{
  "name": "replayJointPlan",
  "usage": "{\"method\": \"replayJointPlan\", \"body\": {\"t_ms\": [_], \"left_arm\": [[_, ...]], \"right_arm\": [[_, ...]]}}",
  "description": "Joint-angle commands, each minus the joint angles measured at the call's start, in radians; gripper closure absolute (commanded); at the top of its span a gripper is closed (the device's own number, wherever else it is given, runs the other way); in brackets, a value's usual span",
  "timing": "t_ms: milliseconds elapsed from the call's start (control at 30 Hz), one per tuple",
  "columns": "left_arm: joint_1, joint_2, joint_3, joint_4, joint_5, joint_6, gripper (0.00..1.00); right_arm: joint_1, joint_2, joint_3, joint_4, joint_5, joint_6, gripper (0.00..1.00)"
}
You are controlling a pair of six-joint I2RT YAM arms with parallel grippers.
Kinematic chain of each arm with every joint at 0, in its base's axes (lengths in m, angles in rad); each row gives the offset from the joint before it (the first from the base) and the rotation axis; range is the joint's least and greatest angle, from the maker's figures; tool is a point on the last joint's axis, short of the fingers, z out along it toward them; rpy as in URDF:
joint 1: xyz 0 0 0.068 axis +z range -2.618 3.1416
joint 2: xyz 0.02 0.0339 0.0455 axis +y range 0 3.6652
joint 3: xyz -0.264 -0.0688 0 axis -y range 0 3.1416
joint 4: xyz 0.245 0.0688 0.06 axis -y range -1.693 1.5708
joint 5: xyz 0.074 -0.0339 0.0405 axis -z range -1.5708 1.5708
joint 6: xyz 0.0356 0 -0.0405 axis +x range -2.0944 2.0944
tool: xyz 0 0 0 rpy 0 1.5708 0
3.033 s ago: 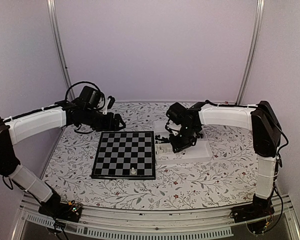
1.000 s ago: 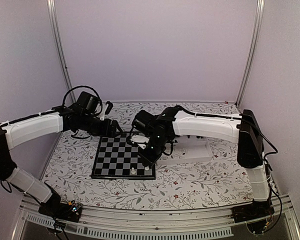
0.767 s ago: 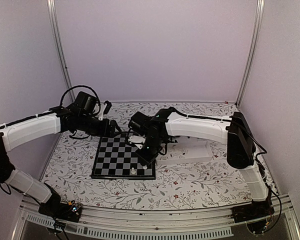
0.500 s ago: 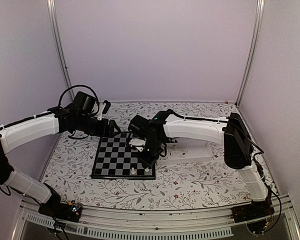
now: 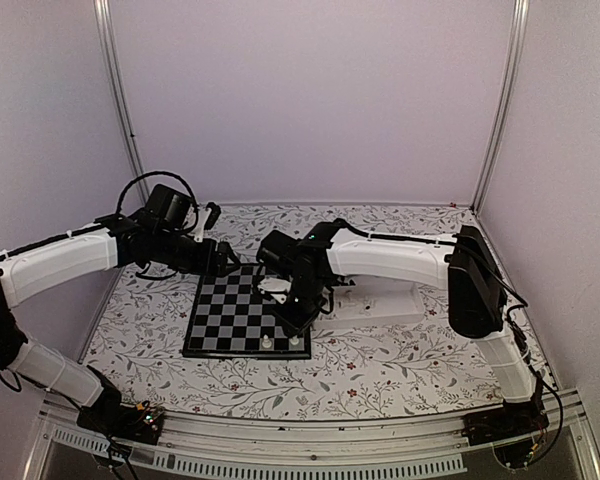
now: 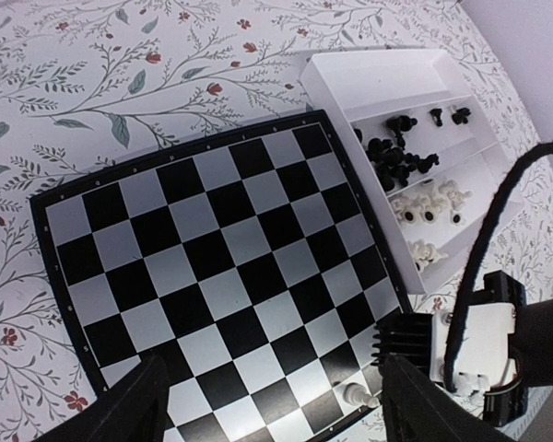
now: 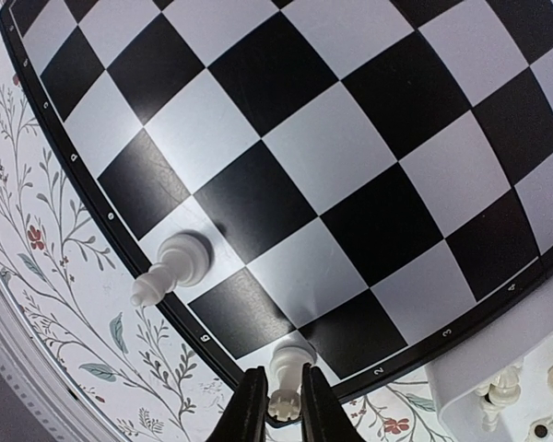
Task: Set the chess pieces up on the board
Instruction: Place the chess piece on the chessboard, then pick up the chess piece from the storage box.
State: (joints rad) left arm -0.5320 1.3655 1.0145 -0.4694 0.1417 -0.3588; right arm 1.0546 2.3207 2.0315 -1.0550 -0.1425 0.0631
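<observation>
The board (image 5: 235, 305) lies mid-table. One white chess piece (image 7: 170, 267) stands alone on a pale square in its near row. A second white piece (image 7: 290, 364) stands at the near right corner square. My right gripper (image 7: 284, 405) reaches down over that corner, its fingers pressed close against both sides of the piece's top. From above, both pieces (image 5: 267, 343) (image 5: 293, 341) show by the near edge, under the right gripper (image 5: 292, 325). My left gripper (image 6: 276, 414) hovers wide open and empty above the board's far left side (image 5: 220, 258).
A white divided tray (image 6: 369, 83) sits right of the board, holding several black pieces (image 6: 396, 152) and several white pieces (image 6: 429, 207). The right arm (image 5: 380, 255) spans over the tray (image 5: 385, 305). Flowered tablecloth surrounds everything.
The right arm swung from the tray to the board's near right corner and lowered a second white piece onto it. The left arm drifted slightly left.
</observation>
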Motion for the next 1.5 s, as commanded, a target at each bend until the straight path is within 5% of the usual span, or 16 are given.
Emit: {"method": "replayJointPlan", "body": {"t_ms": [0, 400, 967, 1467], "left_arm": [[0.007, -0.011, -0.011, 0.0, -0.004, 0.014, 0.18], [0.01, -0.011, 0.004, -0.006, -0.014, 0.014, 0.18], [0.01, 0.088, 0.115, 0.025, 0.078, 0.0, 0.19], [-0.019, 0.176, 0.204, 0.037, 0.106, -0.013, 0.2]], "right_arm": [[0.004, 0.022, 0.003, -0.008, -0.013, 0.0, 0.83], [-0.062, -0.068, 0.005, 0.018, -0.003, 0.037, 0.75], [-0.328, -0.304, -0.433, 0.193, 0.062, 0.012, 0.81], [-0.442, -0.371, -0.541, 0.25, 0.083, -0.028, 0.81]]}}
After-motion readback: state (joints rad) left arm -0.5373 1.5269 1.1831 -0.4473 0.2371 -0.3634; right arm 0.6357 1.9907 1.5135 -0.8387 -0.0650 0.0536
